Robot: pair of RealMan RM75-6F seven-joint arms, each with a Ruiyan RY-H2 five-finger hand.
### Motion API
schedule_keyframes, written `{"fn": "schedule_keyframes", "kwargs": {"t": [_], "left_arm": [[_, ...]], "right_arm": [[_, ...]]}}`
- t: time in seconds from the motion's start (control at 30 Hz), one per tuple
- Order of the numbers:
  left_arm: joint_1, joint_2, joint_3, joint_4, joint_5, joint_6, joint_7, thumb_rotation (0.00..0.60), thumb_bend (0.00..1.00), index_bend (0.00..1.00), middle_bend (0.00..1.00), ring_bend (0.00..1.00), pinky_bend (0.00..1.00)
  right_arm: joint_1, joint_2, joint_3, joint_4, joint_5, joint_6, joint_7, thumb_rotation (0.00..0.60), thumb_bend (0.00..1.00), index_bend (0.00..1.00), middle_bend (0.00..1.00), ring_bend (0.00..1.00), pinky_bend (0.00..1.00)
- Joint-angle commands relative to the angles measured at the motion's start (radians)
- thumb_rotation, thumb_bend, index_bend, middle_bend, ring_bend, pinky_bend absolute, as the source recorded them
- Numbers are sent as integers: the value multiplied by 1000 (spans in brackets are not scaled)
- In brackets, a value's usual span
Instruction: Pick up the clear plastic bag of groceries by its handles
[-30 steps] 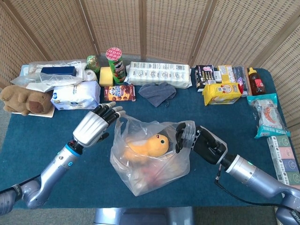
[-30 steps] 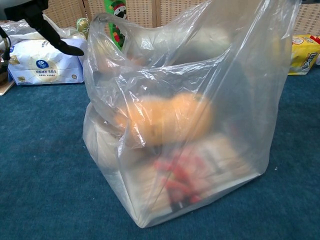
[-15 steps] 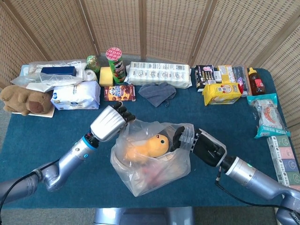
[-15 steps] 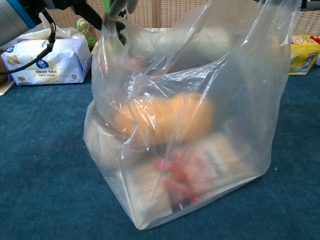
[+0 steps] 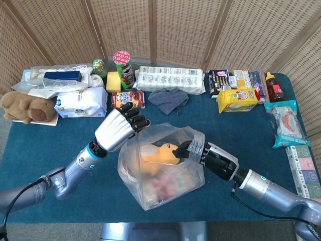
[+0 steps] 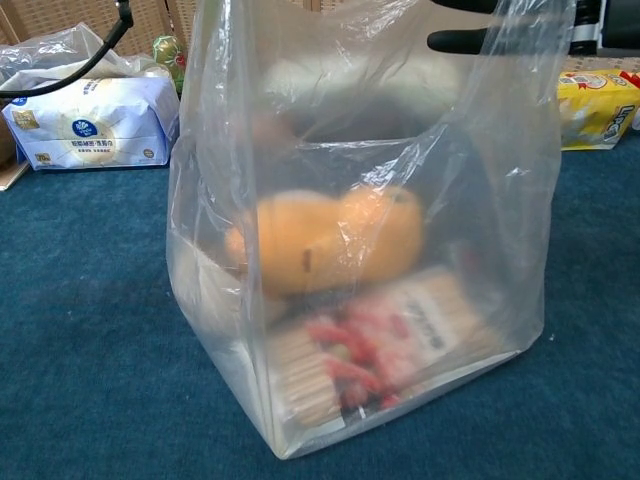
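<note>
Thin, crinkly clear plastic, that's what I'm dealing with: the bag of groceries [image 5: 160,168] sits on the blue table [image 5: 40,145] right between my two hands, mouth up. Inside there's a yellow plush thing [image 6: 335,240] on top of a red-printed packet [image 6: 385,350], so it's bottom-heavy but probably not heavy overall. The film is floppy and slick, so I reckon it'll sag and swing once it leaves the table, and squeezing the sides would just crumple it. The handles at the top corners are the only sane place to grab.

My left hand [image 5: 120,128] is curled over the bag's upper left corner, fingers bent down onto the plastic there. Looks like I've got that handle bunched up, since the film runs taut straight up on that side in the chest view, but I can't swear the loop is properly hooked. My right hand [image 5: 200,153] is at the opposite top edge, fingers pushed in against or under the plastic; whether they've actually closed on that handle I can't tell.

Further out beyond my left fingers: a chip can [image 5: 123,68], a tissue pack [image 5: 80,103] and a teddy [image 5: 25,108]. Beyond my right fingers, a yellow box [image 5: 236,99].
</note>
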Motion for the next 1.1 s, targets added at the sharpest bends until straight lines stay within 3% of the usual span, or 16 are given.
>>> {"fn": "schedule_keyframes", "kwargs": {"t": [0.03, 0.43, 0.7, 1.1], "left_arm": [[-12, 7, -8, -16, 1, 6, -3, 600, 267, 613, 759, 638, 493], [-65, 19, -30, -82, -19, -19, 17, 600, 229, 613, 760, 637, 493], [-81, 24, -32, -127, -45, -37, 66, 600, 216, 613, 760, 623, 493], [-109, 14, -31, -130, -55, -46, 90, 600, 213, 613, 760, 613, 493]], "right_arm": [[7, -9, -4, 4, 0, 1, -13, 313, 91, 248, 261, 196, 105], [42, -32, -10, 12, 9, -9, -71, 229, 84, 145, 184, 128, 41], [68, -54, -13, 35, 25, -27, -88, 135, 84, 70, 125, 72, 1], [102, -75, -11, 30, 43, -39, -94, 127, 84, 54, 116, 61, 0]]}}
